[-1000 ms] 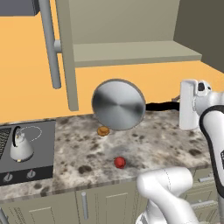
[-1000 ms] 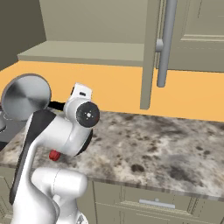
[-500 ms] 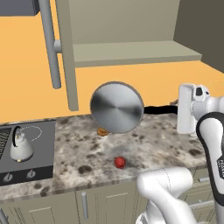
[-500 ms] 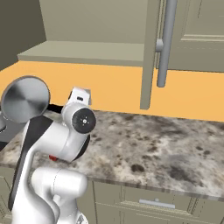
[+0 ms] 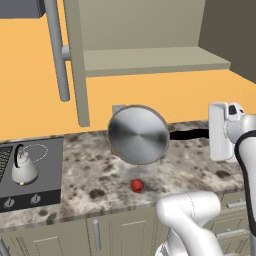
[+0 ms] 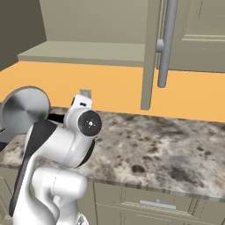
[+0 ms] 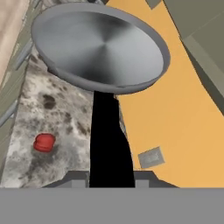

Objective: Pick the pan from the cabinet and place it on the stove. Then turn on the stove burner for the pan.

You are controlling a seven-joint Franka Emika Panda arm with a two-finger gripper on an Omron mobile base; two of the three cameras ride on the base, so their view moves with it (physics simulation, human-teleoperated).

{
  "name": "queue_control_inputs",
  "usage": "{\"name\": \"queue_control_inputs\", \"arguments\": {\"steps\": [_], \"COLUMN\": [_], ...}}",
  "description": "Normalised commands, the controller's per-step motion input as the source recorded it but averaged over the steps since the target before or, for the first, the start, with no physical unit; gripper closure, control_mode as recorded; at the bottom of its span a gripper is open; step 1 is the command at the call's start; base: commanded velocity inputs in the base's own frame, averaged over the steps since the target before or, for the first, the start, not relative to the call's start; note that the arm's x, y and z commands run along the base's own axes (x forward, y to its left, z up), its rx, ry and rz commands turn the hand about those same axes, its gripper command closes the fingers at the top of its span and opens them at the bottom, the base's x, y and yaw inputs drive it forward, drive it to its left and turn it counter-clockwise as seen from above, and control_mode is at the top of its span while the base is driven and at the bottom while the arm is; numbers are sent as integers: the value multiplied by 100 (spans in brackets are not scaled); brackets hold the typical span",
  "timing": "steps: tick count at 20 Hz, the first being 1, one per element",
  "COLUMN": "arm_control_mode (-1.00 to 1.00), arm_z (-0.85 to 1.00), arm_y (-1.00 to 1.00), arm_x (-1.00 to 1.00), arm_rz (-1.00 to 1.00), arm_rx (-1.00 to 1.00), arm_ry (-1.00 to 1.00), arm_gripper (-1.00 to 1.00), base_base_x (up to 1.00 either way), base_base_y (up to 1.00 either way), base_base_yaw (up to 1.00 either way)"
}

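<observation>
The pan (image 5: 138,134) is out of the cabinet (image 5: 150,60) and hangs in the air at the centre of the left base view, tipped on edge so its grey round face is turned toward the camera, above the speckled desk (image 5: 95,175). The end effector (image 5: 212,133) at the right edge of that view is closed on the far end of the pan's long black handle; in the hand view the handle runs up from between the two finger tips to the pan at the top of the frame.

The step in hand looks like the carry toward the stove (image 5: 30,172), which sits at the lower left of the left base view, well apart from the pan. The next move calls for travel to the left, levelling the pan, and setting it on a free burner, since a kettle (image 5: 23,167) already stands on one circle.

The stove is cut off by the left edge, so its other burners are hidden. A small red thing (image 5: 136,186) lies on the desk below the pan; what it is I cannot tell. The finger tips themselves are hard to make out.
</observation>
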Motion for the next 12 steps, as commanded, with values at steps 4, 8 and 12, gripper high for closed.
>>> {"name": "queue_control_inputs", "arguments": {"steps": [4,8,12], "arm_control_mode": [100,100,100], "arm_z": [-10,0,0], "arm_y": [2,0,0], "arm_x": [-3,0,0], "arm_rz": [0,0,0], "arm_rx": [0,0,0], "arm_ry": [1,0,0], "arm_gripper": [100,100,100], "base_base_x": [-14,-22,-27], "base_base_y": [8,20,42], "base_base_yaw": [0,0,0]}}
